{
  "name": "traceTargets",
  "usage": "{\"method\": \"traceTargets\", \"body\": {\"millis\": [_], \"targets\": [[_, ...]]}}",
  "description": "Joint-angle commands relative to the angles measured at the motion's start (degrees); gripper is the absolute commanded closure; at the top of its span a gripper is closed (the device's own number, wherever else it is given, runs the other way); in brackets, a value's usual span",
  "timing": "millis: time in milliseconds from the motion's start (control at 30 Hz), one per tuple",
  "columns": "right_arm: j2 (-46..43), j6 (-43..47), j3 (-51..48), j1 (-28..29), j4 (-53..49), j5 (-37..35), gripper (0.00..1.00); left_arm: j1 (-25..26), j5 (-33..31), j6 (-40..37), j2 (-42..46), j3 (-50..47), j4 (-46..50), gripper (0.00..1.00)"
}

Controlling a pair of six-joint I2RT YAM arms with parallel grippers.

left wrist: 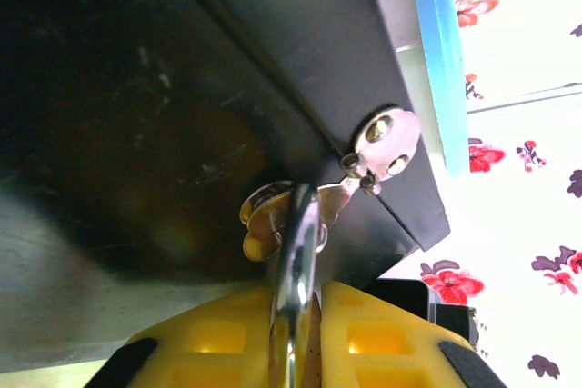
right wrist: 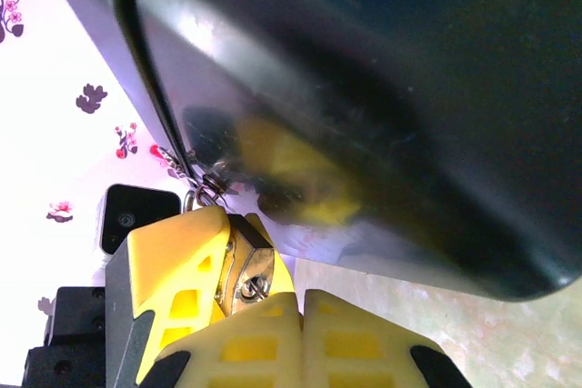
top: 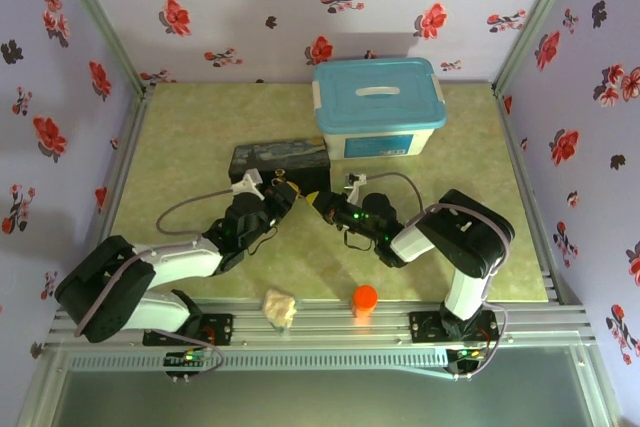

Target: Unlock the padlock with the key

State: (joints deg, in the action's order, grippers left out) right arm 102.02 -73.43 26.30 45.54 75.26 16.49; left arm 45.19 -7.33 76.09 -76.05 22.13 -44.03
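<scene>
The brass padlock (right wrist: 244,256) hangs by its silver shackle (left wrist: 298,243) from the hasp on the dark box (top: 275,157). My left gripper (left wrist: 305,293) is shut on the padlock, the shackle rising from between its yellow fingers (right wrist: 173,270). In the top view it sits at the box's front edge (top: 278,197). My right gripper (right wrist: 302,299) is shut just below the padlock's keyhole. A thin metal stub of the key (right wrist: 259,286) runs from the keyhole to the seam of its pads, which hide the rest. From above, the right gripper (top: 325,205) faces the left one.
A blue-lidded white tub (top: 378,107) stands behind the box. Near the front edge are an orange cap (top: 365,299) and a crumpled pale lump (top: 280,307). The box's round brass latch (left wrist: 389,138) is the hasp itself. Flowered walls close in the table.
</scene>
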Motion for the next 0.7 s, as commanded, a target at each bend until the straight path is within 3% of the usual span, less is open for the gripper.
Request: {"method": "traceTargets", "body": {"millis": [0, 267, 400, 667], "targets": [[-1.6, 3.8, 3.4, 2.4, 4.1, 1.8, 1.00, 3.5, 14.8, 1.6, -0.1, 1.5, -6.7, 1.00], [-2.7, -3.8, 3.5, 0.5, 4.1, 6.4, 1.00, 3.6, 15.9, 1.9, -1.6, 1.4, -10.0, 1.00], [-1.4, -9.7, 6.5, -1.1, 4.1, 13.6, 1.00, 3.8, 17.9, 1.3, -1.9, 1.8, -10.3, 1.00], [-0.3, -11.4, 5.1, -6.0, 4.1, 19.6, 1.00, 3.9, 20.2, 1.2, -3.6, 1.0, -11.9, 1.00]]}}
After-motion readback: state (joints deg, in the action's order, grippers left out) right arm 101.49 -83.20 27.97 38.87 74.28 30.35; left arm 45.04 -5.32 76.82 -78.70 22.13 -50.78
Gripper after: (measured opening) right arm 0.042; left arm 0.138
